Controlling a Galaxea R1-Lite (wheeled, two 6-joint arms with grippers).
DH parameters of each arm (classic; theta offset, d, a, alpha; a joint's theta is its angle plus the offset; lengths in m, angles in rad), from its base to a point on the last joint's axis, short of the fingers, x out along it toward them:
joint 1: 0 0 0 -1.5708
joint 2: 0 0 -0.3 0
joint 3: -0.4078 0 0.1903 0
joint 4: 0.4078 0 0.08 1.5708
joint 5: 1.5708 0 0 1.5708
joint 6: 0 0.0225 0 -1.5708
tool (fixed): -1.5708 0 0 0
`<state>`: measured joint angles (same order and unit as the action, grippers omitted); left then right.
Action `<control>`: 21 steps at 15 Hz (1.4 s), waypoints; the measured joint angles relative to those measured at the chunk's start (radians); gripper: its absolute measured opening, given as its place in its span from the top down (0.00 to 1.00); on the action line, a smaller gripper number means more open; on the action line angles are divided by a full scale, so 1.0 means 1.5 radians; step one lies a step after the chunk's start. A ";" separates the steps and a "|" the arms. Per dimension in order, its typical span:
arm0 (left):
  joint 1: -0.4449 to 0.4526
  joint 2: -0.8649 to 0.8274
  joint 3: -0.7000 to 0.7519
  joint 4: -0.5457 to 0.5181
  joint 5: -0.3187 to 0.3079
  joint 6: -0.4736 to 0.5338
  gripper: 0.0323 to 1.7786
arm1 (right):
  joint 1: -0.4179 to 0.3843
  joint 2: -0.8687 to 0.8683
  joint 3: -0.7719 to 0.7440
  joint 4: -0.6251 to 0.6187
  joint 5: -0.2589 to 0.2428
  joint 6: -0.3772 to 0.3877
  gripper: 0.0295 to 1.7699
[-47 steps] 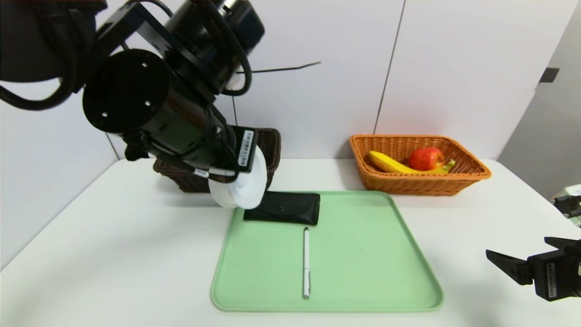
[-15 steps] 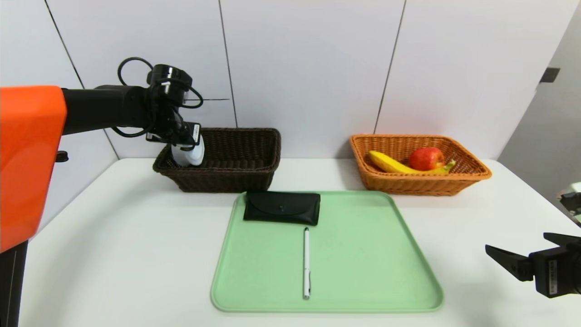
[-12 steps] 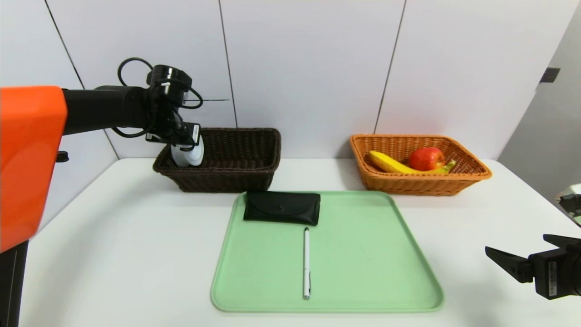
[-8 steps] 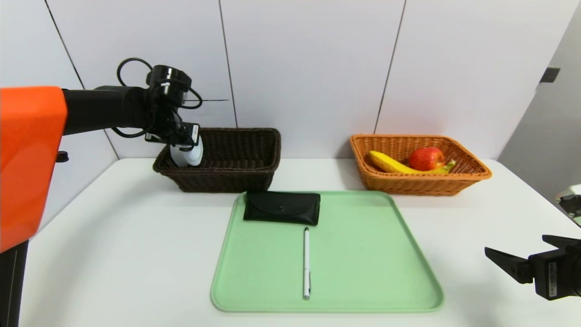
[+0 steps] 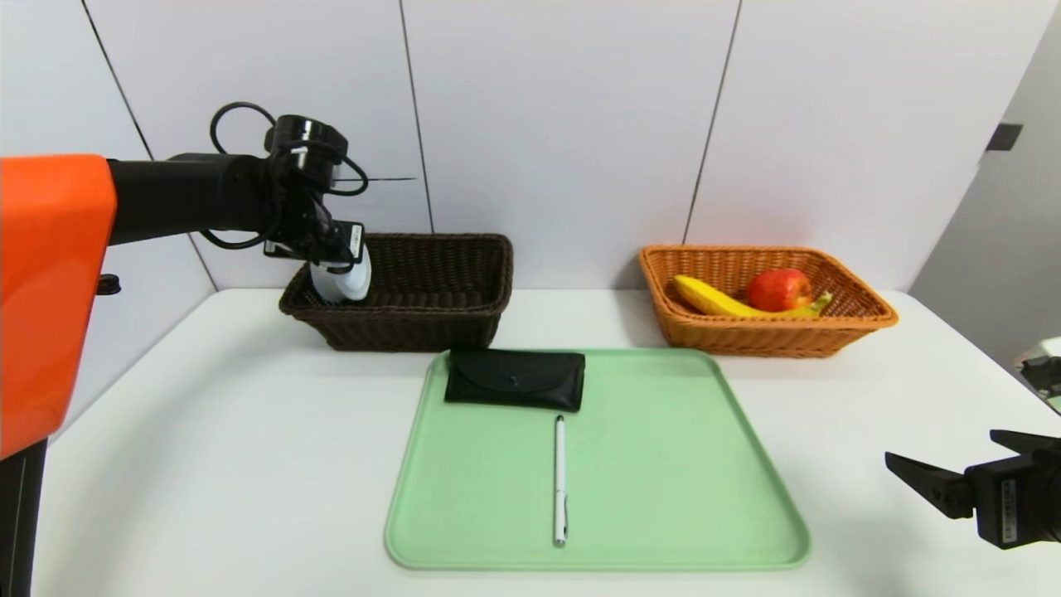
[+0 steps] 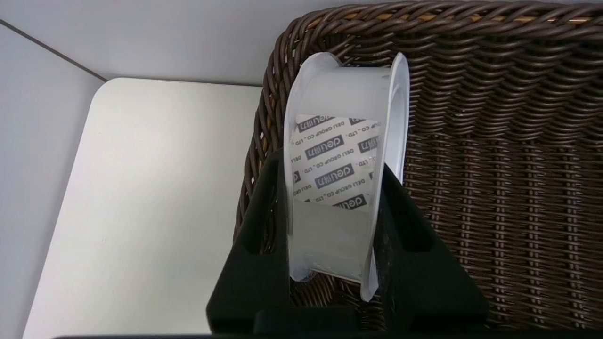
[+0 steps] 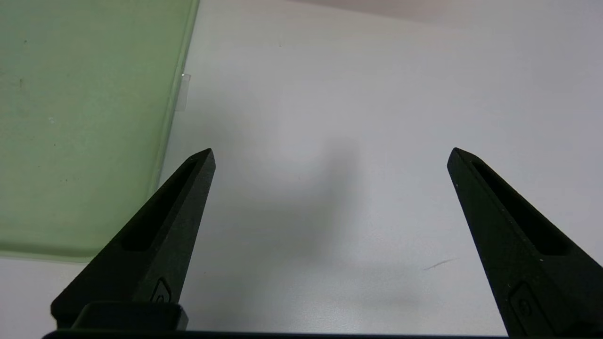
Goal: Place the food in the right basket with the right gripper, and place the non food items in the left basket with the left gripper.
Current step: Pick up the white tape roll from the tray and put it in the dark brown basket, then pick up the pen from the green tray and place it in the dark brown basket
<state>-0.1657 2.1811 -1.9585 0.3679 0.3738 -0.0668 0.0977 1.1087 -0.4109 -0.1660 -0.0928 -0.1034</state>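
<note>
Head view shows the left gripper out over the near left corner of the dark brown basket. Its two black fingers pinch the flat sides of the white spool, so the spool hangs between them, standing on edge. Left wrist view shows the spool with its printed label facing the camera and the dark basket weave right under and past it. I cannot tell if the spool touches the basket floor.

Off to the gripper's right and closer to the robot sits the green tray. The black pouch lies at the tray's far edge. The white pen lies just in front of the pouch.

Far to the right is the orange-tan basket. The banana and the red apple are inside it, touching.

The right gripper waits low at the right side, over the white table. Its fingers are spread wide with nothing between them.
</note>
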 joint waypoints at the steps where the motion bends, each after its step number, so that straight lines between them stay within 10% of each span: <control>1: 0.000 -0.001 0.000 0.001 0.001 0.000 0.72 | 0.000 0.000 0.000 0.000 0.000 0.000 0.04; 5: 0.000 -0.010 0.007 0.006 0.001 -0.003 0.72 | 0.000 -0.001 0.000 0.000 0.000 0.000 0.04; 12: -0.005 -0.028 0.021 0.011 0.004 -0.023 0.32 | 0.000 -0.003 0.004 0.000 0.000 0.000 0.04; 21: -0.112 -0.127 0.023 0.024 0.002 -0.072 0.13 | 0.002 -0.010 0.012 0.000 0.000 -0.004 0.04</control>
<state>-0.3338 1.9911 -1.9234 0.4036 0.3770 -0.1745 0.1000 1.0934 -0.3934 -0.1653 -0.0928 -0.1091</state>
